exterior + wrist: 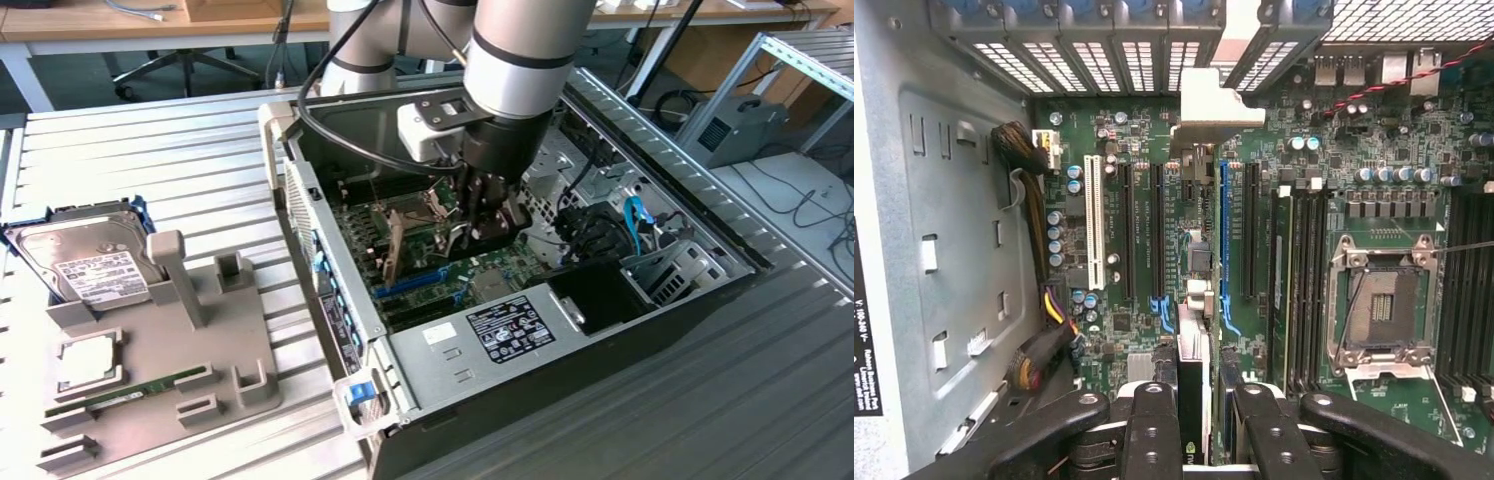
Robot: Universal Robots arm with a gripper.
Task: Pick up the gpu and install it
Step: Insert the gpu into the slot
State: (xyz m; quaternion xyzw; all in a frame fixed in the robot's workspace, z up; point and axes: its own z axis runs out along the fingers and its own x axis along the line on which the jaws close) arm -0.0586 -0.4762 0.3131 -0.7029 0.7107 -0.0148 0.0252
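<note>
The computer case lay open on its side on the slatted table, with the robot arm reaching down into it from above. Inside, the motherboard faced up, its expansion slots running in parallel beside the bare processor socket.

The gripper hung low over those slots, its fingers part-way closed on the graphics card, which stood on edge between them. In the wrist view the card's thin edge ran away from the fingers toward its silver bracket, and the bracket sat right at the case's rear openings. The card looked lined up over one of the long slots near the blue one; whether its edge had already seated in the slot could not be told.

So the pick-up was done and the card had been carried into the case. By my reading, the work stood in the seating stage: the card was in place over the board but not released.

On the exterior view's left, the grey holder tray kept the hard drive and the memory stick.
</note>
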